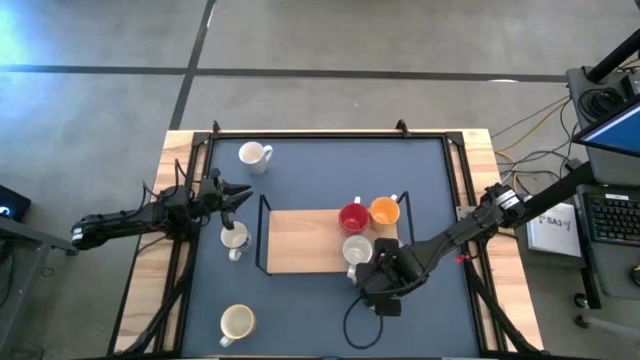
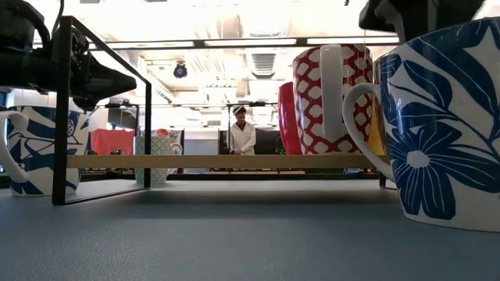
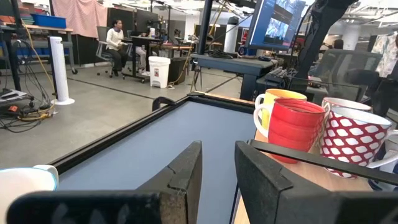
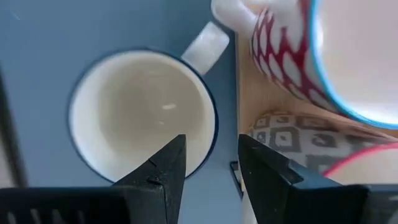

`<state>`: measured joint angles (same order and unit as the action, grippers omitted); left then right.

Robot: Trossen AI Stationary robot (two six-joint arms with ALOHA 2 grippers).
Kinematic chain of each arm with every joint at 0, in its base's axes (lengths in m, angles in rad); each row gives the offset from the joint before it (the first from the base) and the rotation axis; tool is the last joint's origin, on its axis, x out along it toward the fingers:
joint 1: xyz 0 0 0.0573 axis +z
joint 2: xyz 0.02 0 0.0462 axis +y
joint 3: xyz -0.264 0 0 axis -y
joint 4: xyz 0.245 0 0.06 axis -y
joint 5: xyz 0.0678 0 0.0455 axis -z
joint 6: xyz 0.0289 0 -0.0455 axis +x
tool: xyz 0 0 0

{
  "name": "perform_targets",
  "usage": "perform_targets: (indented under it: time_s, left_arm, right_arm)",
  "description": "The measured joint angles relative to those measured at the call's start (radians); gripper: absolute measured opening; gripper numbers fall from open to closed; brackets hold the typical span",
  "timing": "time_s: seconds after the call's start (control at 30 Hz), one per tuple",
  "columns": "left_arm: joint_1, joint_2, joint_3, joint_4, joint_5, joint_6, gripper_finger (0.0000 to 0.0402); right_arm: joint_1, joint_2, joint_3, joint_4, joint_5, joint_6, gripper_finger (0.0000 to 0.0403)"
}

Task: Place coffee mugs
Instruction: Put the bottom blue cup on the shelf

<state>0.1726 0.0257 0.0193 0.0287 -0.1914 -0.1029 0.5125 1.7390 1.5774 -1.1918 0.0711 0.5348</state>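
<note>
My left gripper hovers at the left side of the table, fingers parted and holding nothing. Just below it in the high view sits a white mug. Another white mug stands near the far left corner, and a cream mug near the front left.

At mid-table is the wooden shelf in its black wire frame. On its right end stand the red mug and the orange mug, touching or nearly so. The left wrist view shows a red-and-white patterned mug beside them.

My right gripper is over a blue-rimmed white mug that sits on the table just beside the shelf's edge. Its fingers are apart and not yet gripping. One fingertip looks to be over the rim inside the bowl and the other outside the wall, but I cannot confirm contact.

Handling judgement: glazed ceramic, rigid, moderately heavy, slippery, and it will chip if knocked against the neighbouring mugs. Best hold is a pinch across the wall away from the handle, with a straight vertical lift. Clearance to the shelf frame is tight.
</note>
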Motion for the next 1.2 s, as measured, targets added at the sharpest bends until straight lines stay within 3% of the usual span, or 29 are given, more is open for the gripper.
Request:
perform_targets:
  time_s: [0.73,1.1,1.2]
  left_arm:
    - [0.000,0.000,0.000,0.000,0.000,0.000,0.0078]
    - [0.000,0.000,0.000,0.000,0.000,0.000,0.0078]
    - [0.000,0.000,0.000,0.000,0.000,0.000,0.0078]
  right_arm:
    - [0.000,-0.004,-0.125,0.210,0.011,-0.147,0.0106]
    - [0.000,-0.004,-0.127,0.247,-0.043,-0.180,0.0021]
    - [0.000,-0.003,-0.127,0.271,-0.067,-0.184,0.0015]
